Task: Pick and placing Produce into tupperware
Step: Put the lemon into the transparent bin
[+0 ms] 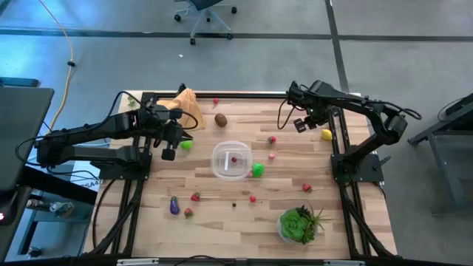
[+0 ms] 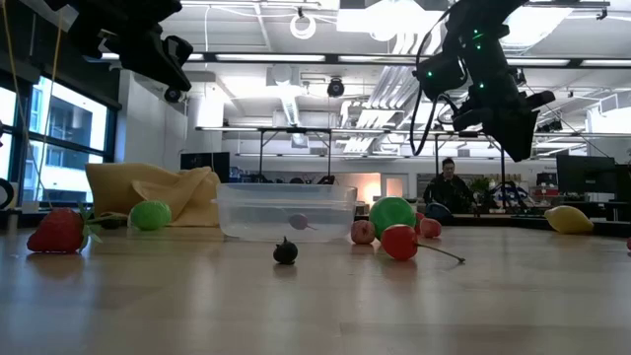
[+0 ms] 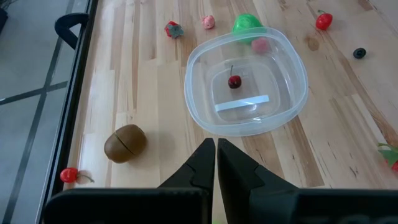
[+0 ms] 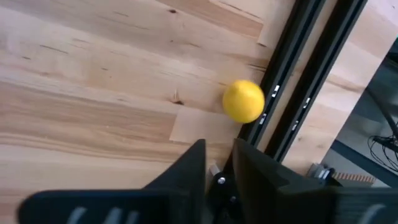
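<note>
Dark right hand (image 4: 217, 163) slightly parted above lemon (image 4: 243, 101); left hand (image 3: 216, 155) closed.

Both arms are dark, jointed, matte black. The left gripper (image 3: 216, 152) has two wedge-shaped black fingers tapering to tips, with a flat black bar behind the jaws. Black cables loop off the right gripper (image 1: 301, 123); green lights glow on its wrist.

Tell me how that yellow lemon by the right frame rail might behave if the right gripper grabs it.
The lemon looks round and smooth, so it may roll or squirt from the right gripper. It sits against the frame rail, probably limiting finger room on that side.
</note>
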Action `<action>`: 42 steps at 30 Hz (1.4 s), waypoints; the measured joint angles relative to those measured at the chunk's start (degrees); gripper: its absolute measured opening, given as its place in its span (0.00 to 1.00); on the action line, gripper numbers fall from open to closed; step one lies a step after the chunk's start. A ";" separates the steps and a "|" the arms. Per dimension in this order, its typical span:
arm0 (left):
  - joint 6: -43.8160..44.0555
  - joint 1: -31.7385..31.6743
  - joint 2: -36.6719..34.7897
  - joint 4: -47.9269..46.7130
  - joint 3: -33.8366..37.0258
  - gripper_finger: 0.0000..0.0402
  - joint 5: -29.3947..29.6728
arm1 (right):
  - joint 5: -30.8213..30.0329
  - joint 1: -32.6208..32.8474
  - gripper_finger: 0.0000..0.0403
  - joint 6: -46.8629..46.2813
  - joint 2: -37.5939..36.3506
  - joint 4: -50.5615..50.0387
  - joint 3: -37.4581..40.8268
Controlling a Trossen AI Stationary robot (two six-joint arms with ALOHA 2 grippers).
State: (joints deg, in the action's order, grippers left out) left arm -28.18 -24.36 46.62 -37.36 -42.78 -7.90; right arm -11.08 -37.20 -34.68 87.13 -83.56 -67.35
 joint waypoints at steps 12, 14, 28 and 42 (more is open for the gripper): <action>0.00 0.00 -0.01 0.00 0.00 0.02 0.00 | -1.83 -4.69 0.47 2.07 0.00 -1.48 0.46; 0.00 -0.01 0.00 0.00 0.00 0.02 0.00 | -0.31 -6.02 0.48 1.70 0.00 -0.84 2.16; 0.00 0.00 0.01 0.00 0.00 0.02 0.00 | 2.34 -11.73 0.48 -10.94 0.00 11.99 16.22; 0.00 0.00 0.01 0.00 0.00 0.02 0.00 | 0.88 -14.96 0.48 -18.48 0.00 22.24 18.47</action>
State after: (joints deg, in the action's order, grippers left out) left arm -28.18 -24.36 46.63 -37.36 -42.78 -7.90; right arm -10.19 -52.16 -53.16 87.13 -61.32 -48.88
